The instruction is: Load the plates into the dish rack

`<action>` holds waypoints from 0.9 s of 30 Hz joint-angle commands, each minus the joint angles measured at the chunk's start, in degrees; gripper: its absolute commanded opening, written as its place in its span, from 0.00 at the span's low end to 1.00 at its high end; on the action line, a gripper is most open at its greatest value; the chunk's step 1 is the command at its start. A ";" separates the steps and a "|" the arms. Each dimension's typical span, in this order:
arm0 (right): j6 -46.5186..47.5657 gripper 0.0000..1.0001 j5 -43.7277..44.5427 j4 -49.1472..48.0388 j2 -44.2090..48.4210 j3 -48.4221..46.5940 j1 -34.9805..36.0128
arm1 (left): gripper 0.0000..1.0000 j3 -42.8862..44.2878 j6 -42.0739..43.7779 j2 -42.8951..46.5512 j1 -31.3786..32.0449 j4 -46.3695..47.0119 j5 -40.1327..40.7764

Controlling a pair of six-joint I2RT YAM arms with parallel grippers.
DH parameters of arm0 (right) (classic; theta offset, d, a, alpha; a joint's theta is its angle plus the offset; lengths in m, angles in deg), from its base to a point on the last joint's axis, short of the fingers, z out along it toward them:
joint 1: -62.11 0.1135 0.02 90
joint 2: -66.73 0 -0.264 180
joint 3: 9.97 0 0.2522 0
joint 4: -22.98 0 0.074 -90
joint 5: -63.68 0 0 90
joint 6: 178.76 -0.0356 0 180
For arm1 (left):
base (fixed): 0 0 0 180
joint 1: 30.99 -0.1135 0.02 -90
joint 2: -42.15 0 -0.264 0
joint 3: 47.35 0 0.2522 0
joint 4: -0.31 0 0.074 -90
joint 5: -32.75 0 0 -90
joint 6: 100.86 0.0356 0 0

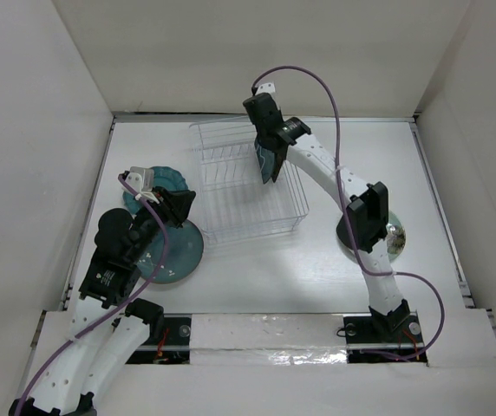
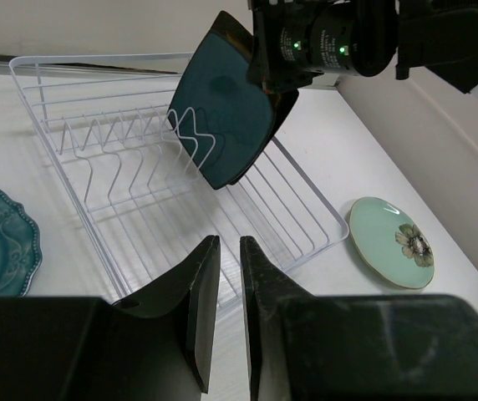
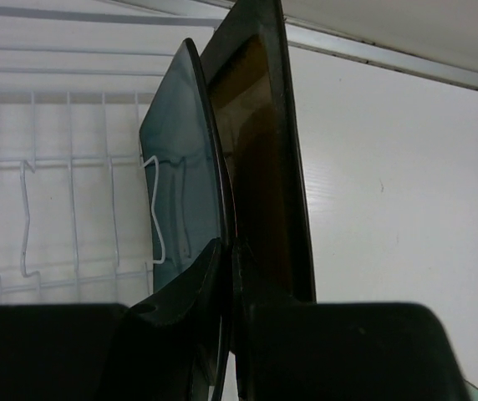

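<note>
My right gripper (image 1: 270, 149) is shut on the rim of the square dark teal plate (image 1: 270, 166) and holds it on edge over the clear dish rack (image 1: 231, 232). In the right wrist view the fingers (image 3: 231, 248) pinch that plate (image 3: 176, 175), and the black plate with amber centre (image 3: 260, 142) stands right behind it. I cannot tell what holds up the black plate. My left gripper (image 1: 181, 206) is empty with its jaws a narrow gap apart, above the round grey-teal plate (image 1: 179, 256). The scalloped teal plate (image 1: 166, 180) lies left of the rack.
The round pale green floral plate (image 1: 395, 241) lies right of the rack, partly under my right arm, and shows in the left wrist view (image 2: 389, 242). White walls enclose the table on the left, back and right. The rack's ribs (image 2: 130, 146) run along its far side.
</note>
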 commanded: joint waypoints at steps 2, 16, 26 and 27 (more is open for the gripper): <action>-0.51 0.00 0.41 -8.54 1.12 -1.28 -0.62 | 0.14 2.40 -0.09 0.13 0.32 1.77 -0.39; -1.29 0.54 -4.60 -7.75 5.85 -1.45 -0.01 | 0.14 2.23 -0.09 0.30 0.32 1.95 -0.66; -8.58 0.07 -12.94 -25.98 35.35 34.18 -4.29 | 0.14 2.31 -0.09 1.27 0.32 1.95 -0.48; -10.85 0.02 -14.95 -27.85 39.22 39.10 -5.53 | 0.14 2.23 -0.09 1.45 0.32 1.86 -0.39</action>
